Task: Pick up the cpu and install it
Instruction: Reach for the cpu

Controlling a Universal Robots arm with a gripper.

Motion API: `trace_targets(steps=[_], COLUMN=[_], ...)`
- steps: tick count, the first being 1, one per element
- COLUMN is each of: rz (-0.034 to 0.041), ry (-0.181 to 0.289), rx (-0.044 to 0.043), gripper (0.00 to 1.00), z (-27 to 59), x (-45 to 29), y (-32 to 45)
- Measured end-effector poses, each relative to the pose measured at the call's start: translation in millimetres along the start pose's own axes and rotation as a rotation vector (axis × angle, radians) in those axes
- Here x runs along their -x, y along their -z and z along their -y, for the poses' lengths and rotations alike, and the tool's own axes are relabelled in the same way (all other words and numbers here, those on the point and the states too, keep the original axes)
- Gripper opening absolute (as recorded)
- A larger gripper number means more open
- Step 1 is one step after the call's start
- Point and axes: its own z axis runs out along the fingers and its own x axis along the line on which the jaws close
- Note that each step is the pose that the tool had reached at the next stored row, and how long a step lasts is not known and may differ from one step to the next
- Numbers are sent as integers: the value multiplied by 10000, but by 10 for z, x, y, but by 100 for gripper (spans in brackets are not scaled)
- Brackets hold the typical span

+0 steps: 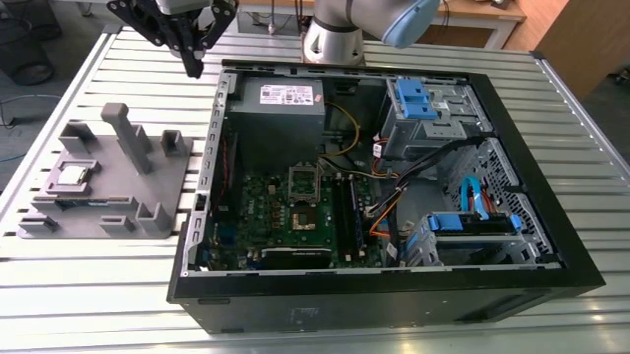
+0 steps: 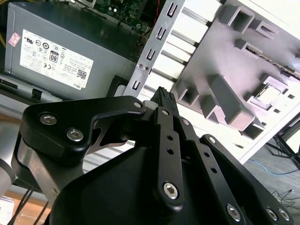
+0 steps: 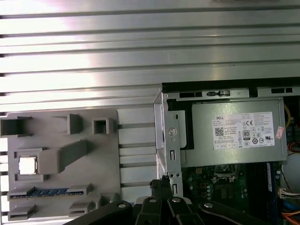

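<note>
Tray [image 1: 175,175] pocket holds cpu [image 1: 74,175]; gripper [image 1: 194,68] jaws together, empty, high beside computer case [image 1: 394,296].

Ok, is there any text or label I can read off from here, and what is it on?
White label on the power supply: printed lines and marks, too small to quote reliably.
Top of the cpu, sitting in the grey tray: no legible marking.
Motherboard: any print too small to read.

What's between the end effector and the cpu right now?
In the exterior view, bare table slats and then the tall post of the grey tray lie between the end effector and the cpu.
</note>
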Motion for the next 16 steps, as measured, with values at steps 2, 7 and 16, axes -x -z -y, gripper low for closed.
trace_targets(steps=[2,7,16], rz=[1,3,9], ry=[0,0,1], rx=[0,0,0], gripper=[11,11,11], z=[2,6,17], x=[-23,-77,-229], y=[1,3,10])
